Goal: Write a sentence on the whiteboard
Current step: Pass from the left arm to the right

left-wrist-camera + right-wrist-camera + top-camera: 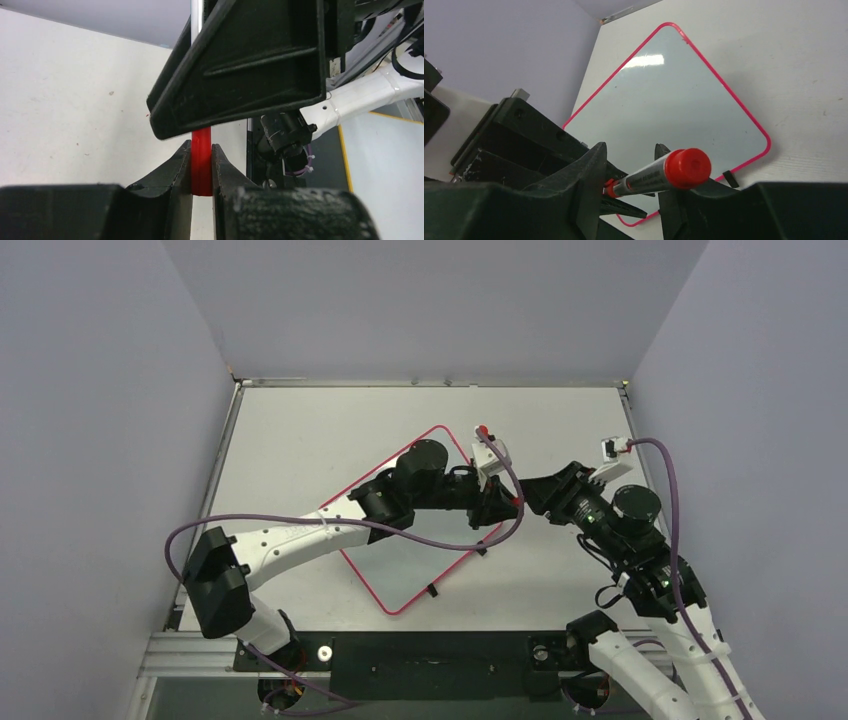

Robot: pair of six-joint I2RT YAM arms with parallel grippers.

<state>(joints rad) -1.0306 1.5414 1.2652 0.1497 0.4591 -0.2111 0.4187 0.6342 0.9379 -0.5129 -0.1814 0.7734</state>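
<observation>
The whiteboard (400,575) lies turned like a diamond on the table, with a red-pink border and two black clips (432,591) on its near-right edge. It fills the right wrist view (674,95) and its visible face is blank; no sentence shows. A red-capped marker (659,176) hangs in the air between both grippers. My left gripper (201,150) is shut on its red cap (201,165). My right gripper (629,147) is closing around the grey barrel, which lies slantwise between both fingers. The two grippers meet over the board's right corner (515,502).
The left arm (300,535) stretches across the board and hides its middle. A purple cable (300,519) loops over it. The white table (300,420) is walled at the back and both sides. Its near edge is a black rail (430,650).
</observation>
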